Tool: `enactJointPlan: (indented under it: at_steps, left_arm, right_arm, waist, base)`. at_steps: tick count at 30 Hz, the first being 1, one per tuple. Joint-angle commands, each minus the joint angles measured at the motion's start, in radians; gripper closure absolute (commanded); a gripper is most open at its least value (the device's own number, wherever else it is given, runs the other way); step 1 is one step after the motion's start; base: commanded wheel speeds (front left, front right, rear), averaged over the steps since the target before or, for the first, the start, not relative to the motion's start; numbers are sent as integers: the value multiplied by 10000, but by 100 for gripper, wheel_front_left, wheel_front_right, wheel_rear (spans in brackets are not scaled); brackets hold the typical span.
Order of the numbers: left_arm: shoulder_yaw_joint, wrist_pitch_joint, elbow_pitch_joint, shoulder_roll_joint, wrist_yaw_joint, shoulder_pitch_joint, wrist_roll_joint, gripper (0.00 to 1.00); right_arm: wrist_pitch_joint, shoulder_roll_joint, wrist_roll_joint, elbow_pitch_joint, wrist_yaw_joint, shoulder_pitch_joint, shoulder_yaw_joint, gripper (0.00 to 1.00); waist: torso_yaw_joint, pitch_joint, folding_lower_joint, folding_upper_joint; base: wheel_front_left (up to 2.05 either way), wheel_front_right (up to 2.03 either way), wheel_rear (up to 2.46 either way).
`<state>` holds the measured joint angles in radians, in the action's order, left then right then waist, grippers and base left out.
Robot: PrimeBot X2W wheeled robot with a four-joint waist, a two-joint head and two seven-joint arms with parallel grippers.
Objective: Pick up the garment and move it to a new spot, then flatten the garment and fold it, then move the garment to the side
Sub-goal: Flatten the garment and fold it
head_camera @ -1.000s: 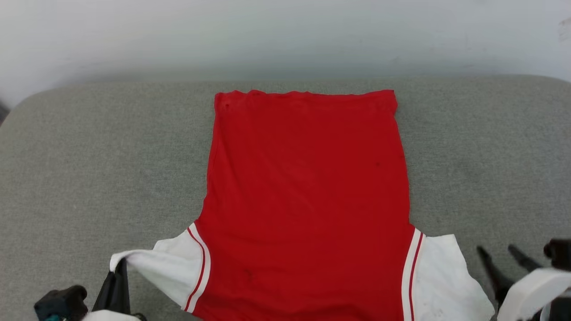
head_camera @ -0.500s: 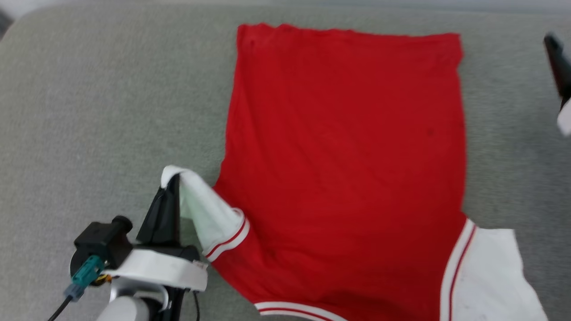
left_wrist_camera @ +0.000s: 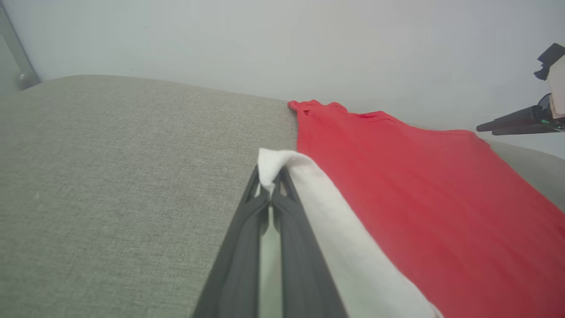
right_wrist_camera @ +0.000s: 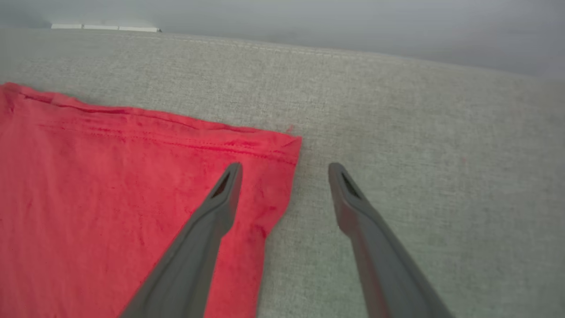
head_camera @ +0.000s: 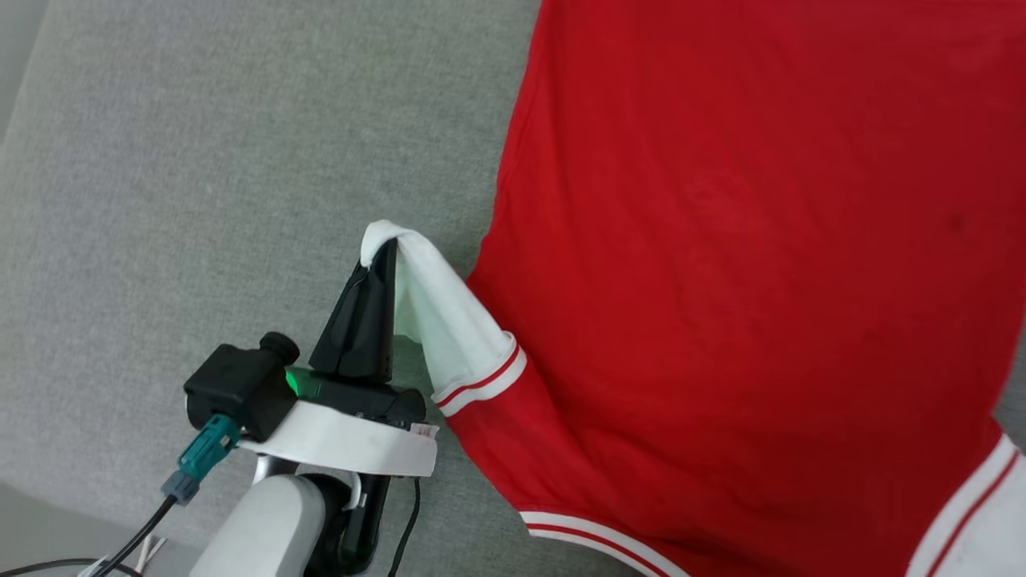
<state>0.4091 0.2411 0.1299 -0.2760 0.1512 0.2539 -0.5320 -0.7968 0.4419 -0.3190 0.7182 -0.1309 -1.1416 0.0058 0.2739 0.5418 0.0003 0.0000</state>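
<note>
The garment [head_camera: 721, 280] lies back-up and flat on the grey cushion: a plain red body with white sleeves and striped trim. My left gripper [head_camera: 383, 247] is shut on the tip of its left white sleeve [head_camera: 445, 320], lifting that sleeve off the cushion beside the red body. The left wrist view shows the pinched sleeve tip [left_wrist_camera: 276, 165] at the closed fingertips, with the red body [left_wrist_camera: 419, 190] to the right. My right gripper [right_wrist_camera: 284, 168] is open and hangs over the garment's far hem corner [right_wrist_camera: 282, 145], one finger above the red cloth, one above bare cushion.
The grey cushion [head_camera: 200, 176] stretches wide on the left of the garment. A pale wall [left_wrist_camera: 265, 39] stands behind the cushion's far edge. My left arm's cable [head_camera: 144, 525] hangs near the cushion's near-left edge. The right gripper [left_wrist_camera: 516, 123] shows in the left wrist view at far right.
The head camera has tilted down and shifted, so the garment now looms larger. My left gripper has held the white sleeve up and carried it inward toward the red body. The right gripper has reached to the far hem.
</note>
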Motion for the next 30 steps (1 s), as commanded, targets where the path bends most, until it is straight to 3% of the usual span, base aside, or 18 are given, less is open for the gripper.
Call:
enactJointPlan:
  at_steps: [1,8,9,10,11,21,26,27,30]
  left_arm:
    - [-4,66,-31,41,-14,154,33,100]
    - [-42,168,-392,299,-187,443,8,100]
    - [-52,182,-450,318,-213,456,14,100]
    - [-56,181,-504,339,-244,458,19,100]
    - [-59,173,-558,355,-274,456,27,100]
    - [-98,211,-944,344,-354,166,8,100]
    - [-213,105,-1169,65,-164,-305,-29,100]
    - [-313,-44,-1194,-146,26,-719,-50,100]
    - [-506,-221,-1165,-398,233,-1162,-144,100]
  right_arm:
    - [-92,-105,57,106,4,-148,-53,0]
    - [-1297,-646,688,1399,10,162,-850,3]
    - [-1453,-714,786,1533,10,214,-971,50]
    - [-1577,-761,889,1612,10,261,-1083,70]
    - [-1697,-795,985,1685,10,310,-1147,100]
    - [-803,-551,976,588,5,52,-672,100]
    - [-589,-81,620,4,5,484,419,100]
    - [-567,342,192,-526,5,991,1088,100]
    - [-626,849,-302,-1238,7,1754,1649,100]
  waist:
    - [326,355,-3,0]
    - [413,537,-3,0]
    - [402,520,-3,0]
    - [391,504,-3,0]
    - [382,464,-3,0]
    - [38,-547,-3,0]
    - [-443,-1601,-3,0]
    - [-817,-2320,-3,0]
    - [-1210,-3014,-3,0]
  base:
    - [0,0,0]
    - [0,0,0]
    - [0,0,0]
    - [0,0,0]
    - [0,0,0]
    - [0,0,0]
    - [0,0,0]
    - [0,0,0]
    - [0,0,0]
